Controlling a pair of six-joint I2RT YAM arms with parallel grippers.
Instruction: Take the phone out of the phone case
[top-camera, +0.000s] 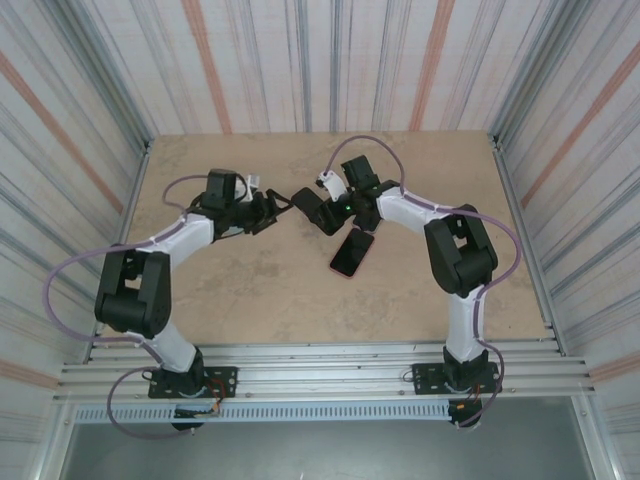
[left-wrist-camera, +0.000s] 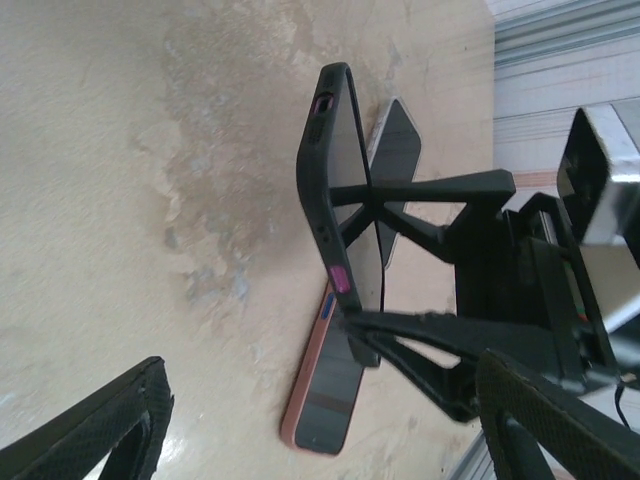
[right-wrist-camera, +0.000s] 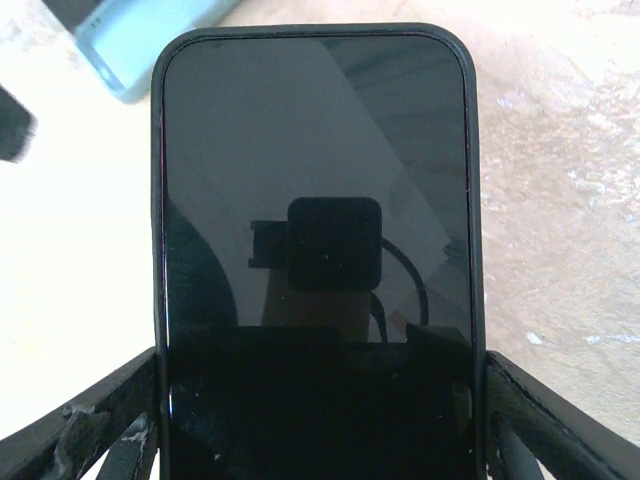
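The beige stone-patterned tabletop (top-camera: 250, 290) carries both arms, whose hands meet near its far middle. The right hand (top-camera: 330, 210) is clamped on the black phone case (right-wrist-camera: 320, 200), one finger (right-wrist-camera: 90, 425) pressed against each long edge, holding it up off the surface and tilted on edge. The left hand (top-camera: 268, 212) hangs just to the left of the case, its fingers (left-wrist-camera: 110, 430) spread wide apart with nothing gripped between them and not touching the case. A glossy dark face fills the case and mirrors the wrist camera; whether that is a screen or the bare inside of the case cannot be told. A pink-edged phone (left-wrist-camera: 320, 400) lies flat on the tabletop just below and on the near side of the held case, apart from both hands. In the left wrist view the case and a right-hand finger cover its far end, and a separate silver-edged phone lies beyond. The case's lower end is cut off in the right wrist view, where a blurred pale blue object (right-wrist-camera: 150, 40) sits past its top left corner, too soft to identify.
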